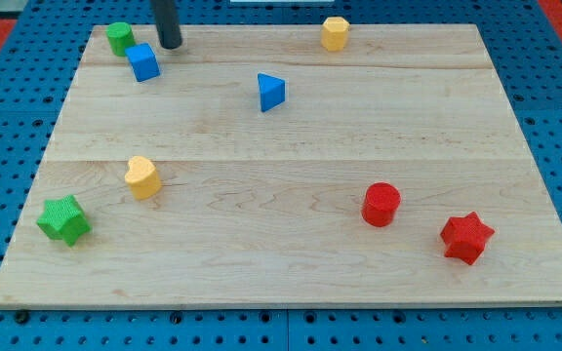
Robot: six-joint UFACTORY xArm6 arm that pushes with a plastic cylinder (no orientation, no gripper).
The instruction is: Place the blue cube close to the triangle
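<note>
My tip (170, 45), the lower end of a straight dark rod, stood on the pale wooden board (291, 273) near its upper-left corner. There were no jaws to open or close; the rod held nothing and seemed just clear of every block. The small blue cube (144, 61) lay just below and to the view's left of the tip, close but apparently not touching. A green cylinder sat just beyond the cube toward the view's left and top.

The blue triangular block (270, 92) lay well apart from the cube, toward the view's right and a little lower. I judged the step in hand to be the approach: the cube had not yet been brought near the triangle. The tip stood on the cube's upper-right side, so the next move would call for going round to its left face and pushing rightward and slightly down.

Farther out were a yellow block (335, 33) at the top, a yellow heart-shaped block (142, 177) and a green star (64, 219) at lower left, and a red cylinder (381, 205) and red star (466, 237) at lower right.
</note>
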